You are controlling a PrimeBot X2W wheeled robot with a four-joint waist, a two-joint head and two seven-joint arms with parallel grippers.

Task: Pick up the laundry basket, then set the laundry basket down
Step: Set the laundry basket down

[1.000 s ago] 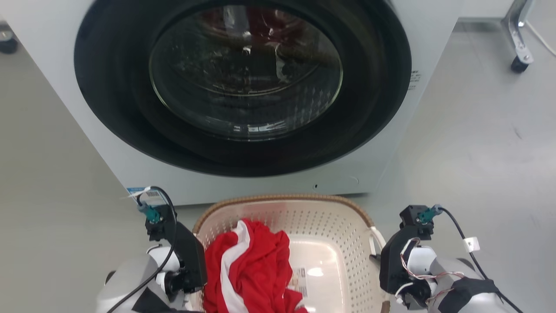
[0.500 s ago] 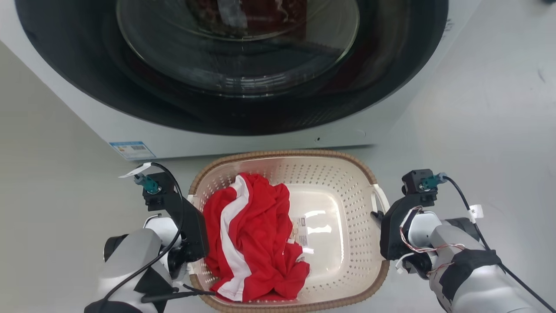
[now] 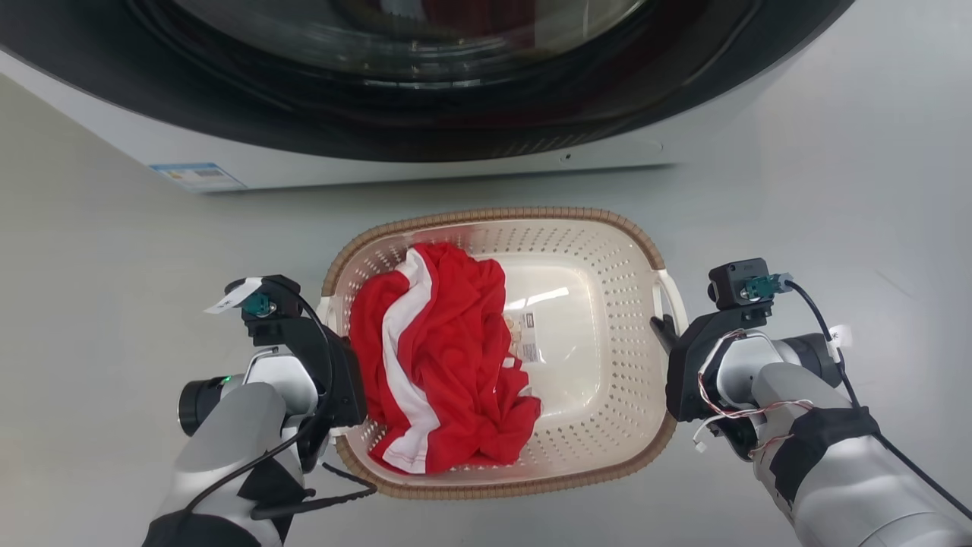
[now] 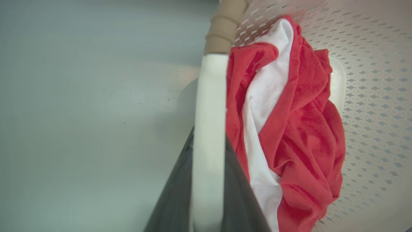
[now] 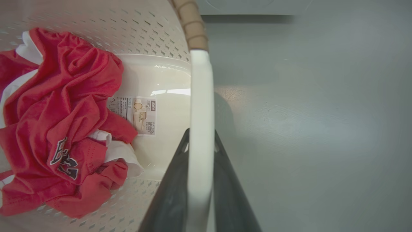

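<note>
The laundry basket [image 3: 501, 216] is cream-white and perforated with a brown woven-look rim, and sits centred in front of me, holding a crumpled red and white garment [image 3: 440, 357] and a base label [image 3: 524, 336]. My left gripper [image 3: 331, 334] is shut on the basket's white left handle [image 4: 209, 106], its dark fingers [image 4: 180, 180] on both sides of the bar. My right gripper [image 3: 662, 333] is shut on the white right handle [image 5: 200, 96]. The garment [image 5: 61, 122] and the label [image 5: 138, 114] also show in the right wrist view. Whether the basket touches the floor I cannot tell.
A white front-loading washing machine [image 3: 425, 163] with a dark round door stands just beyond the basket, with a strip of grey floor [image 3: 486, 190] between them. Grey floor [image 3: 835, 190] spreads out to the left and right of the basket.
The head view has tilted down, so the washer has slid up the picture and the whole basket now shows. Both grippers stay on the handles. A floor gap now shows between basket and washer.
</note>
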